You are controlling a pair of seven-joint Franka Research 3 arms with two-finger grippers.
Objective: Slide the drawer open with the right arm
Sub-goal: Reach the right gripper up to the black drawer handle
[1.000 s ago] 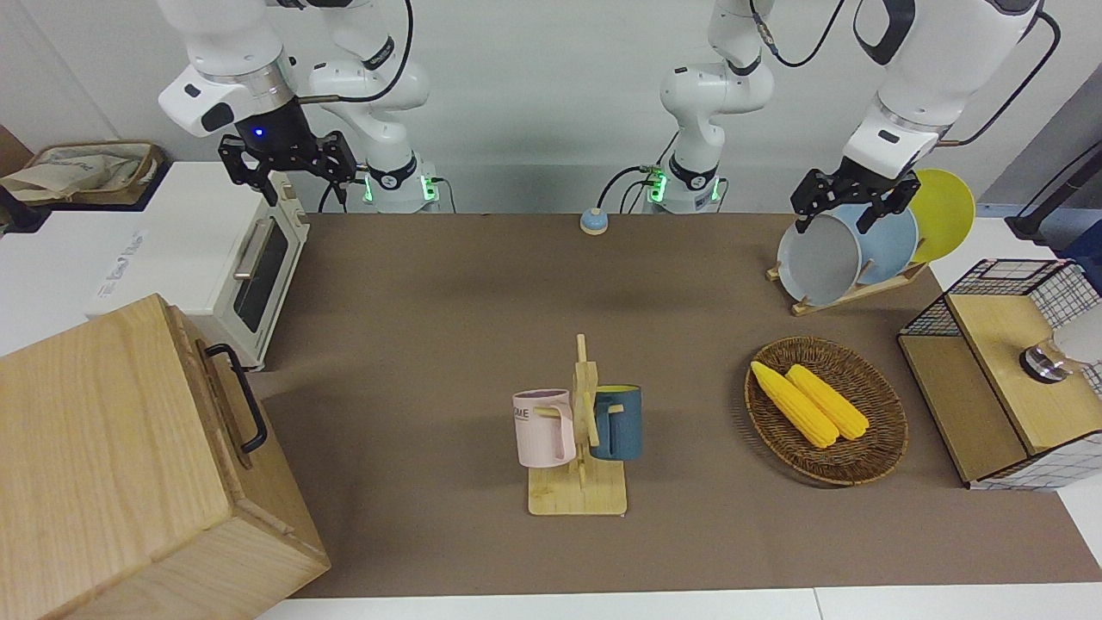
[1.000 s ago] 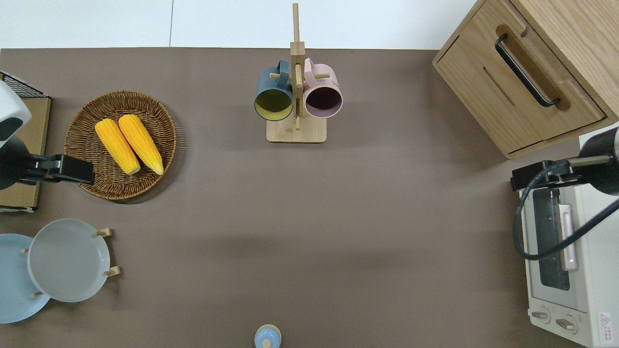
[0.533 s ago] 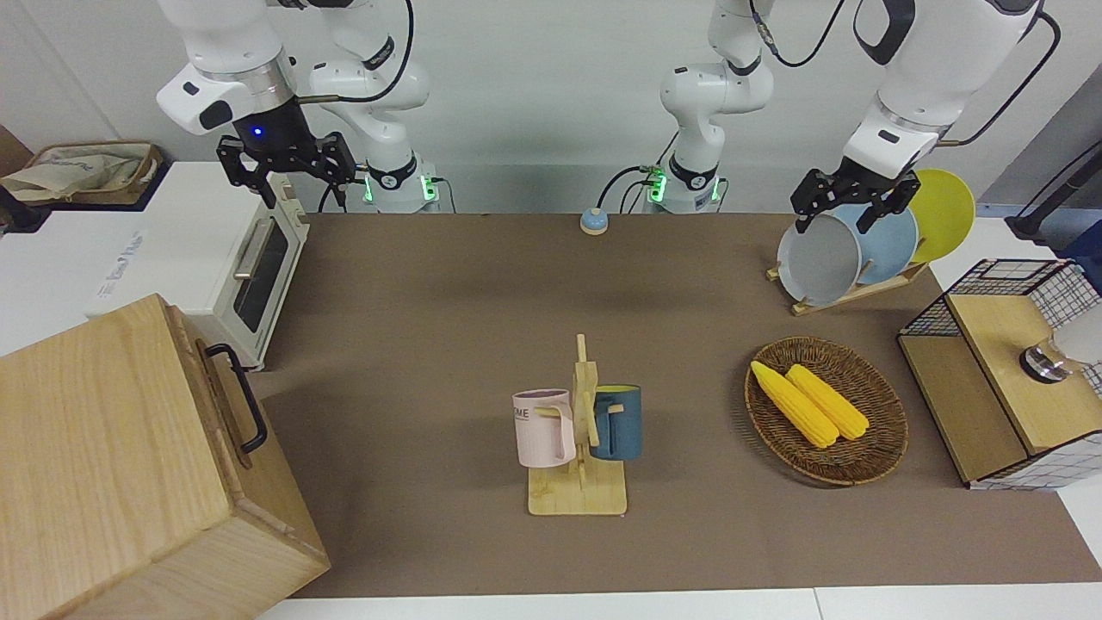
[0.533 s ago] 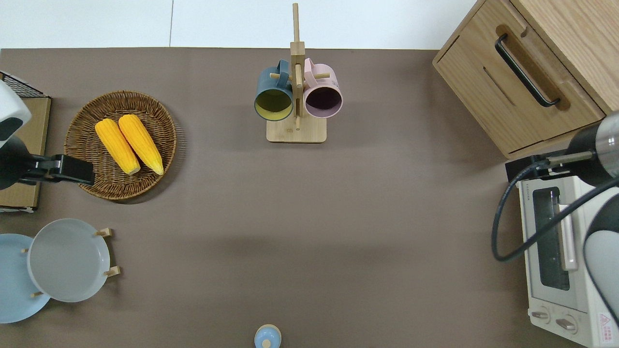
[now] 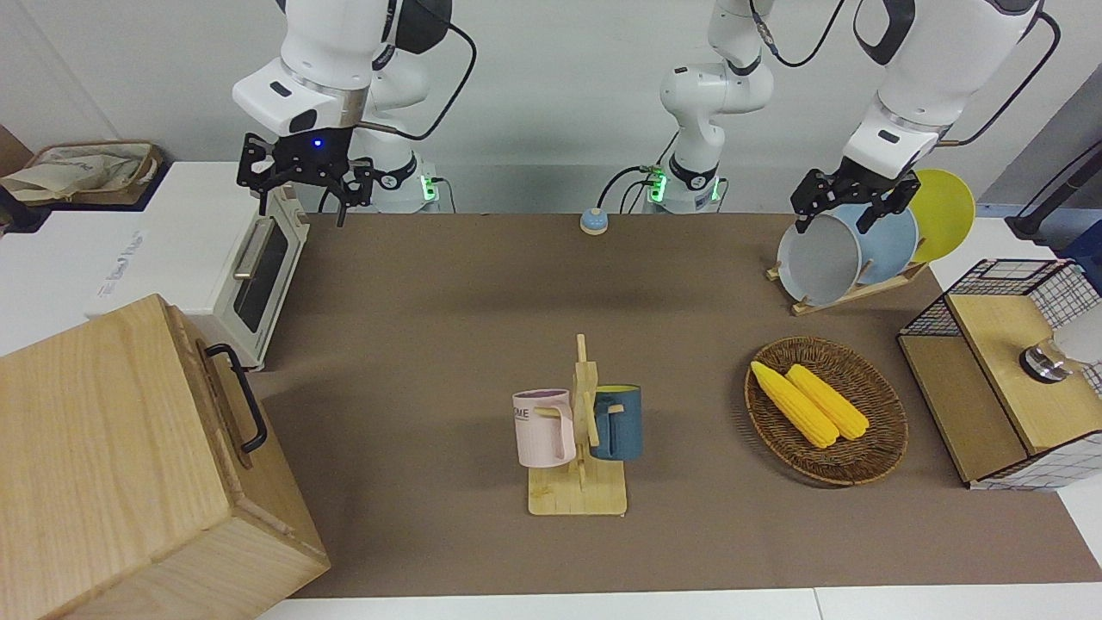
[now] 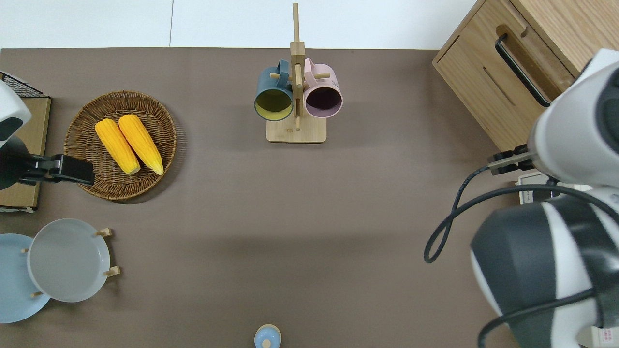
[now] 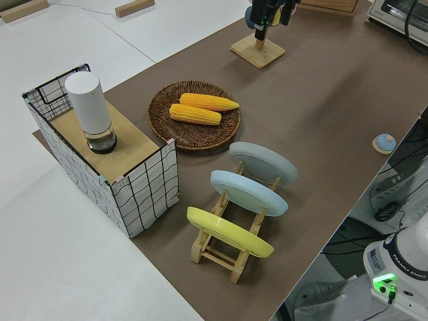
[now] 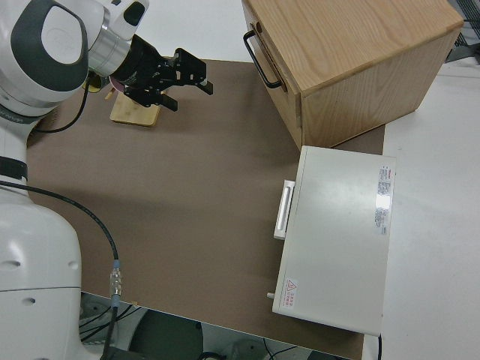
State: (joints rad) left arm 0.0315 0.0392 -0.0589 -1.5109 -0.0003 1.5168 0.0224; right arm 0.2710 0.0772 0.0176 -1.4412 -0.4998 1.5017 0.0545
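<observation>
The drawer (image 6: 503,92) sits shut in the pale wooden box (image 5: 112,465) at the right arm's end of the table, farther from the robots than the toaster oven. Its black bar handle (image 6: 520,67) (image 5: 237,396) (image 8: 262,60) is free. My right gripper (image 5: 303,185) (image 8: 184,79) hangs open and empty in the air, apart from the handle, with a blue light on its wrist. In the overhead view the right arm (image 6: 570,140) hides its gripper; it reaches over the mat's edge by the oven and the box's near corner. The left gripper (image 5: 848,202) is parked, open.
A white toaster oven (image 5: 258,258) (image 8: 337,240) stands beside the box, nearer to the robots. A mug rack (image 6: 296,96) stands mid-table. A basket of corn (image 5: 826,413), a plate rack (image 5: 848,250) and a wire-mesh shelf (image 5: 999,370) are at the left arm's end.
My right arm has turned its gripper a little, still close by the toaster oven, and now covers most of the oven from above. The drawer and the left arm have not moved.
</observation>
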